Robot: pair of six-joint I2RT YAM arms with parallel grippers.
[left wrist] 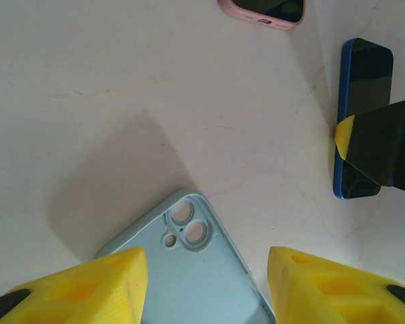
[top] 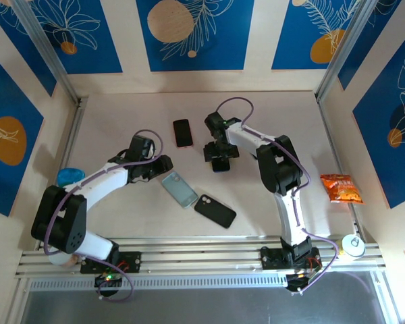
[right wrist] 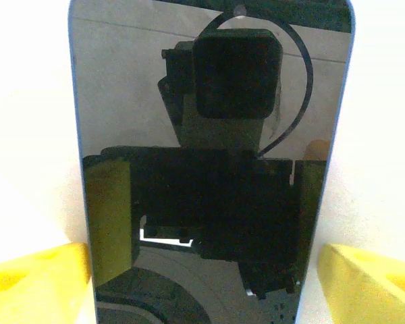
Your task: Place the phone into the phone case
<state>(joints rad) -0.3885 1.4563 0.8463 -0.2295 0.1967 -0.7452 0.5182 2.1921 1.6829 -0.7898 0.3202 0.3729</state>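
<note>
1. The pale table (top: 121,115) carries everything, and patterned blue and cream walls stand around it.
2. The left arm (top: 101,181) reaches in from the near left corner. The right arm (top: 277,165) stretches further, towards the middle of the table.
3. The left tool (left wrist: 208,273) is open. Its yellow fingers (left wrist: 94,283) stand apart by the far end of the light blue case (top: 180,190) and do not clamp it. Whether they touch its surface I cannot tell.
4. The right tool (right wrist: 202,277) is also open. It sits low over the blue phone (right wrist: 209,135) with one yellow finger on each long side, and a sliver of table shows by the right-hand finger.
5. A black phone (top: 215,210) lies flat with its back up and its lenses showing, just beside the light blue case on the side nearer the arm bases.
6. The light blue case lies flat and empty between the two arms. The table shows through its camera holes.
7. The blue phone lies screen up on the bare table, well apart from the light blue case and not in any case. Its glass mirrors the camera above it.
8. A pink case (left wrist: 263,12) lies further back, left of the blue phone, with a dark-screened phone seated in it.
9. An orange snack bag (top: 341,187) lies by the right wall.
10. A blue round thing (top: 71,177) sits at the left edge, and a small white round thing (top: 352,244) sits at the near right corner.
</note>
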